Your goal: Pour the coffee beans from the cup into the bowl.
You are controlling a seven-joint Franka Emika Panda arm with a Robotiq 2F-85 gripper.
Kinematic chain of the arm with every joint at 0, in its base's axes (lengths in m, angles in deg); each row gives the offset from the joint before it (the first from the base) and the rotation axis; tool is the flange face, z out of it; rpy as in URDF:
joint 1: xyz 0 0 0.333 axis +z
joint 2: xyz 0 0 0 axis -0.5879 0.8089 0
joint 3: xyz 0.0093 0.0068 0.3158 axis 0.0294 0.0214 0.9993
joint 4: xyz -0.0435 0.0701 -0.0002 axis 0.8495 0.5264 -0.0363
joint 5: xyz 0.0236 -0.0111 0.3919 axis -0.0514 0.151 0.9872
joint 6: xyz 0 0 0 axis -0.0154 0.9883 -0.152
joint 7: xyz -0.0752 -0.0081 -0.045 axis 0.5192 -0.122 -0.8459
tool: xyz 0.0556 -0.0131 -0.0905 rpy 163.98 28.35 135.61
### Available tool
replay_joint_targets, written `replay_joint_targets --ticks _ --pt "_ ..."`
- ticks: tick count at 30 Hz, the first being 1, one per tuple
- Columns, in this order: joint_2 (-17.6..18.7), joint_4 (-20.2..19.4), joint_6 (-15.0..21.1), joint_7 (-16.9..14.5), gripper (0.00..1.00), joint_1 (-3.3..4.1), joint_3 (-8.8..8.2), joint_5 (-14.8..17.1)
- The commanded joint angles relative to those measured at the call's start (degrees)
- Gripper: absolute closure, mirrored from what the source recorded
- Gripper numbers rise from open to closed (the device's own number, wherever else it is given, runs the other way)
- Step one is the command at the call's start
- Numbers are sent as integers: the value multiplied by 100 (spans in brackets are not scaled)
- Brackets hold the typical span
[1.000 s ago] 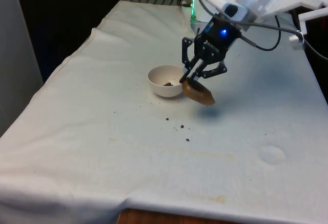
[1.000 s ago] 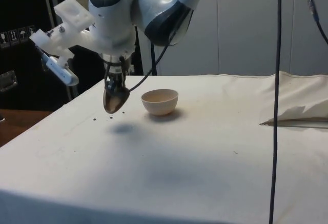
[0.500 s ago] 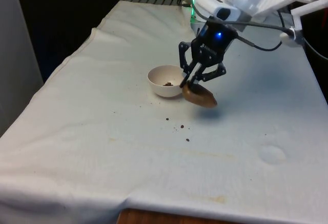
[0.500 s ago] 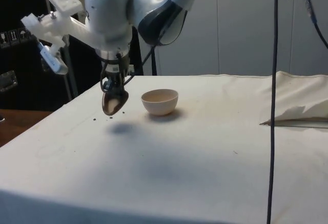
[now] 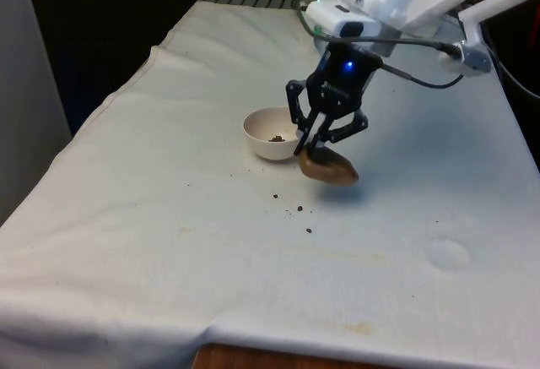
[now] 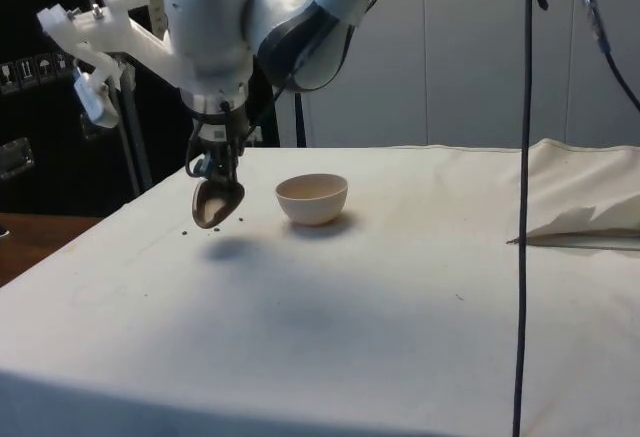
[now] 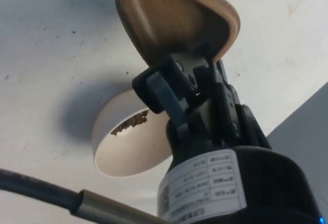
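Note:
A brown wooden cup hangs tipped on its side just above the cloth, to the front view's right of the white bowl. My gripper is shut on the cup's rim. In the side view the cup hangs beside the bowl, a short gap between them. The wrist view looks into the cup, whose inside is bare, with the gripper clamped on its edge. Coffee beans lie inside the bowl.
Several spilled beans lie on the white cloth in front of the bowl. A round dent marks the cloth at the front view's right. A black cable hangs down in the side view.
The arm has shifted slightly towards the front camera and lowered, carrying the tipped cup closer to the cloth. The bowl has stayed put.

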Motion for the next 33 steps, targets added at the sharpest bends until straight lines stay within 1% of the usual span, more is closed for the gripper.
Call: replay_joint_targets --ticks 1,2,3,4,11,12,13,14,18,19,20,21,22,26,28,29,30,31,33 --pt "46 17 92 -120 100 -80 57 126" --pt "17 17 29 -46 100 0 -6 57" --pt "57 29 120 -160 100 -80 46 178" --pt "74 46 160 -246 100 -80 23 286" --pt "149 115 286 -567 100 -103 -29 682" --pt "103 97 212 -453 100 -17 -97 573" --pt "160 126 304 -625 100 -109 -34 756" --pt "183 149 338 -733 100 -109 -52 888" --pt "223 195 378 -963 100 -126 -74 1163" --pt "246 218 395 -1077 100 -138 -80 1301" --pt "252 229 407 -1134 100 -138 -86 1369" --pt "212 218 344 -1043 100 -52 -166 1278" --pt "264 235 418 -1192 100 -138 -92 1438" --pt "298 275 441 -1421 100 -143 -120 1713" --pt "327 304 453 -1541 100 -160 -120 1851" --pt "344 321 458 -1673 100 -172 -132 2000" --pt "309 315 401 -1587 100 -74 -223 1931" --pt "361 327 458 -1742 100 -178 -138 2080" --pt "384 344 458 -1885 100 -183 -160 2240"
